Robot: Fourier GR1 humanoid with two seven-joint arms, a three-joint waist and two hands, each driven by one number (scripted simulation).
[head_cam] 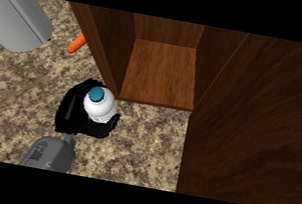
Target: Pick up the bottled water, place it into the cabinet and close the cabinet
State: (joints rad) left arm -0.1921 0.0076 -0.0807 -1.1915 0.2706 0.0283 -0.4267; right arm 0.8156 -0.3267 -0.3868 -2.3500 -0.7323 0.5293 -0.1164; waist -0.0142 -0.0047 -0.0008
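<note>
Here, the left hand (77, 111) has its fingers curled round the upright bottled water (98, 102), just before the open cabinet (160, 73). Probably light, smooth, rigid plastic; best gripped mid-body.

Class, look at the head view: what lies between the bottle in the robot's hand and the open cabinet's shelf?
Nothing: in the head view the bottle sits just left of the shelf's front edge, by the cabinet's left wall.

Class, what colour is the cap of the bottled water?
Teal blue, on the bottled water; seen in the head view.
</note>
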